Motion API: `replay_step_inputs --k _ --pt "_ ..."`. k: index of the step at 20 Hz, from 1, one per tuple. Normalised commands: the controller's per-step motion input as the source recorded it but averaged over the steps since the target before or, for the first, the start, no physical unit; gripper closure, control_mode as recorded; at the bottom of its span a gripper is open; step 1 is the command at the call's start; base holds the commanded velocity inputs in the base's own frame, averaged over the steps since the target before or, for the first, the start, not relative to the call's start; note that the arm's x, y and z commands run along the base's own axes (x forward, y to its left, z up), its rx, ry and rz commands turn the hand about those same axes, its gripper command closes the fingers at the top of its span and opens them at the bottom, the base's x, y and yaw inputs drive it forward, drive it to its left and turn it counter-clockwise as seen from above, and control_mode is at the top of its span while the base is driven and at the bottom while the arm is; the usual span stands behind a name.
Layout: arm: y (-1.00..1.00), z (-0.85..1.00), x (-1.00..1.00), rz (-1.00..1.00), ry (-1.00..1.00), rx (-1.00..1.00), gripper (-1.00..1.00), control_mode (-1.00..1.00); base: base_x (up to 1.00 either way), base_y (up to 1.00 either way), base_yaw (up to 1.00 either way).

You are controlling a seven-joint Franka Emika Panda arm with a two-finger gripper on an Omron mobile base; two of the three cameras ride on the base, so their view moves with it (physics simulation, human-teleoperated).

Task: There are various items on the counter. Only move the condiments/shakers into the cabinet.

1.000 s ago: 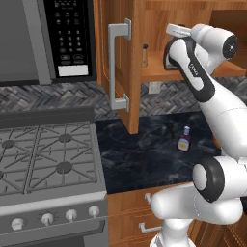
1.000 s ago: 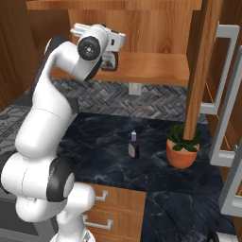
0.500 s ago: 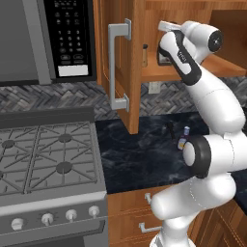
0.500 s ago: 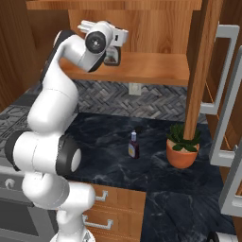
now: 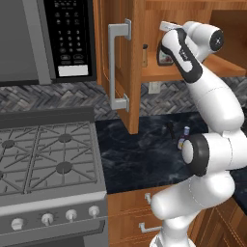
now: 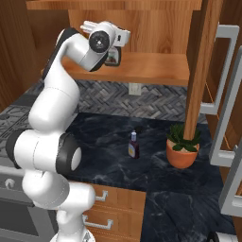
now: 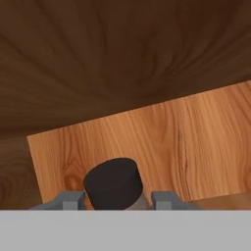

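The arm reaches up into the open cabinet (image 5: pixel 193 72) at the upper right of the left base frame. The syrup bottle (image 5: pixel 164 57) stands on the shelf (image 6: pixel 151 71) there, near the front edge. In the hand frame its black cap (image 7: pixel 113 182) sits at bottom centre between the 2 fingertips (image 7: pixel 73 200), with the cabinet's bare back wall stretching beyond it and dark wood above. The gripper (image 7: pixel 117 200) has its jaws narrow, 1 tip close on each side of the bottle's neck; whether they press it I cannot tell.

The shaker (image 5: pixel 144 55) stands on the same shelf to the left of the syrup bottle, apart from it, just inside the open door (image 5: pixel 118 62). In the right base frame the shelf runs bare to the right of the bottle as far as the door edge.

On the worktop (image 6: pixel 113 156) below, the dark bottle (image 6: pixel 133 145) stands upright at frame centre, with the plant (image 6: pixel 182 147) to its right, well apart. In the left base frame a tiny dark object (image 5: pixel 170 129) lies just left of the dark bottle. The stove (image 5: pixel 48 159) fills the lower left.
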Motion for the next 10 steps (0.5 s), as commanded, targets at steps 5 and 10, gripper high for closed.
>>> replay_step_inputs --k 5,10 --pt "0.0 -0.13 0.09 0.0 0.0 -0.03 -1.0 -1.0 0.0 0.0 0.0" --pt "0.0 0.0 0.01 0.0 0.0 0.0 -1.0 -1.0 0.0 0.0 0.0"
